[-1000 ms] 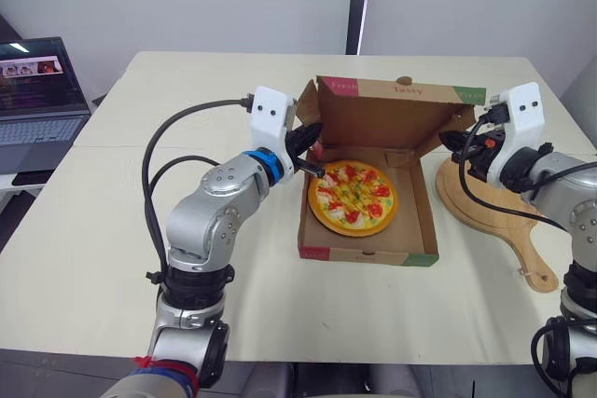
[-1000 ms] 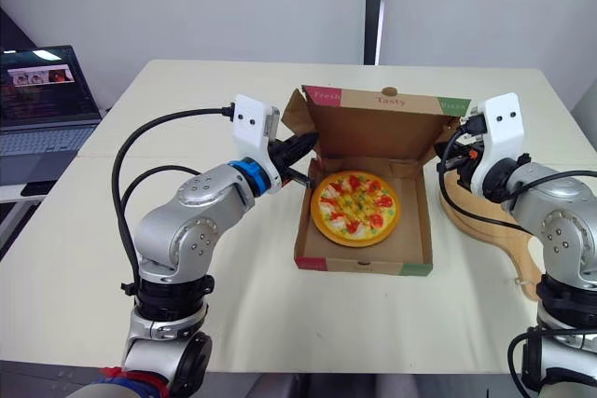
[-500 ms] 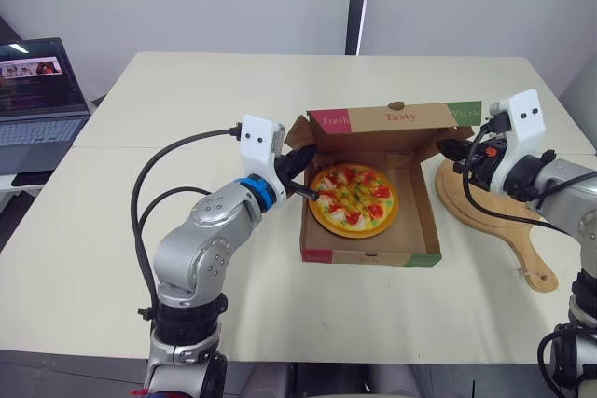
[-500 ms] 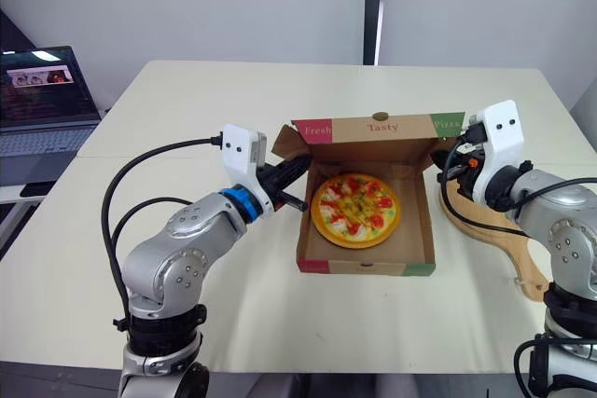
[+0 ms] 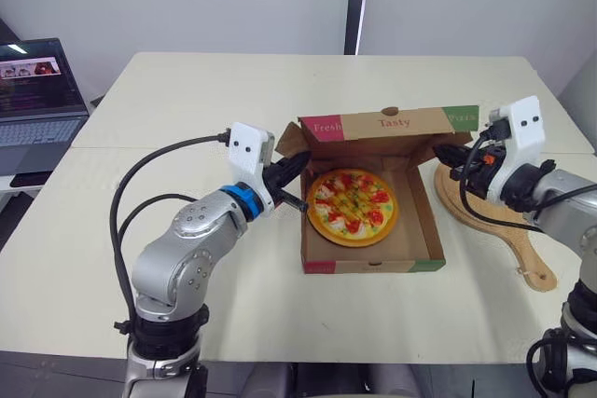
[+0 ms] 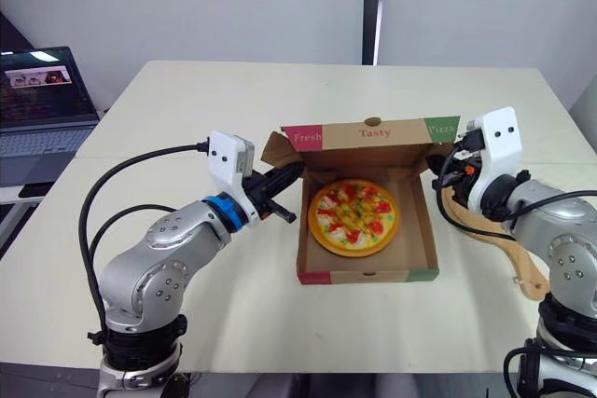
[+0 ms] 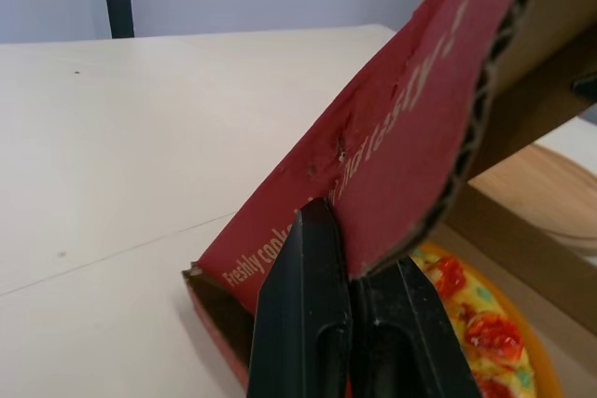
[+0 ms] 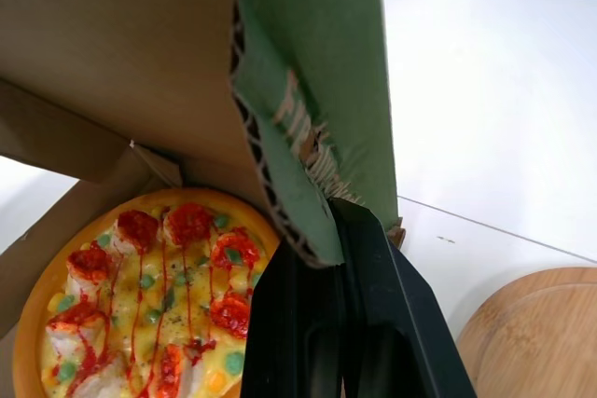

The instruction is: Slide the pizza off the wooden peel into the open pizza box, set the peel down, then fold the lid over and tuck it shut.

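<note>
The pizza [image 5: 353, 204] lies inside the cardboard box [image 5: 373, 266] at mid-table. The lid [image 5: 392, 123] is tilted forward over the back of the box, showing "Fresh Tasty Pizza". My left gripper [image 5: 297, 174] is shut on the lid's red left side flap [image 7: 410, 137], at the box's left wall. On the other side, my right gripper [image 5: 448, 157] is shut on the green right flap [image 8: 326, 90]. The wooden peel [image 5: 494, 221] rests flat on the table just right of the box, under my right arm.
An open laptop [image 5: 37, 90] sits on a separate desk at far left. The table edge [image 5: 326, 361] runs well in front of the box. Bare tabletop [image 5: 233, 90] lies behind and to the left of the box.
Both grippers have drawn the lid forward and lower over the box, so its printed front strip now faces me. The arms have moved toward the table's near edge with it.
</note>
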You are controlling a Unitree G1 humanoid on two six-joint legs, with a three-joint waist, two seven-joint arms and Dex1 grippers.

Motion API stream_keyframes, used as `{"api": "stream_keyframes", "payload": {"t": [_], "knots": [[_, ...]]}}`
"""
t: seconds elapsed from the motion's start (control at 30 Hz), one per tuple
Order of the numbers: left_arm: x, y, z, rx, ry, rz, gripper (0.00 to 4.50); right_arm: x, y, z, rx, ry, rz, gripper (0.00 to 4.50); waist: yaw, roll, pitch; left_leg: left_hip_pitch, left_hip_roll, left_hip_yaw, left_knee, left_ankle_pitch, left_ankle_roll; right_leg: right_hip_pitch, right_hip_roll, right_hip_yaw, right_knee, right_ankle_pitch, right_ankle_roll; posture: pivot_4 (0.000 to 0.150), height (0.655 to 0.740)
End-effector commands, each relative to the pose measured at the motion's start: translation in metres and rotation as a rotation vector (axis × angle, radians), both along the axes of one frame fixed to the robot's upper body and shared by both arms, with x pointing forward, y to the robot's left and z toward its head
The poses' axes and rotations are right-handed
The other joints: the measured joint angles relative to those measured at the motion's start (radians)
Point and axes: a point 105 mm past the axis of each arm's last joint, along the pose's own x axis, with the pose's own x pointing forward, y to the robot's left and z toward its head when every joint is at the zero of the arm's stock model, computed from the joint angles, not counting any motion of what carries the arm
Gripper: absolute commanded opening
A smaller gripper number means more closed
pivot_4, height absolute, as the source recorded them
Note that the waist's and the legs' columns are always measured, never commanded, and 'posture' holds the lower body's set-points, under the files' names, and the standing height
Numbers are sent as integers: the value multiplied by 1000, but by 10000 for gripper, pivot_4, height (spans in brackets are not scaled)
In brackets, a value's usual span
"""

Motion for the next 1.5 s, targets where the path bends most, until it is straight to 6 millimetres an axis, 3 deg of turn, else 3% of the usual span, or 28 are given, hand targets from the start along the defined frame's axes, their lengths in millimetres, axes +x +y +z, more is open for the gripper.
{"api": "stream_keyframes", "payload": {"t": [0.03,0.47,0.9,1.0,1.3,1.5], "knots": [[-11,-5,15,9,-65,-88,0,-5,3,8,1,-36,30,154,0,0,0,0,0,0,0,0,0,0,0,0,0,0,0,1500,7400],[-31,-5,-25,-13,15,-103,0,-21,17,-23,4,-11,44,154,0,1,0,1,0,0,-1,0,0,1,0,0,0,0,0,1500,7400],[-30,-2,-30,-8,-1,-69,0,-26,17,-25,32,-105,47,154,-1,1,0,1,0,0,-1,0,0,1,0,0,0,0,0,1500,7400],[-27,1,-25,-2,-17,-59,0,-29,17,-23,62,-117,52,6618,0,1,0,1,0,0,-1,0,0,1,0,0,0,0,0,1500,7400],[-17,3,-10,1,-38,-49,0,-38,9,-32,-6,-42,128,37296,2,1,0,1,0,0,-1,0,0,1,0,0,0,0,0,1500,7400],[-15,6,-13,23,-29,-48,0,-50,-29,-34,-102,49,152,37296,2,0,0,1,0,0,0,0,1,2,0,0,-1,0,0,1500,7400]]}}
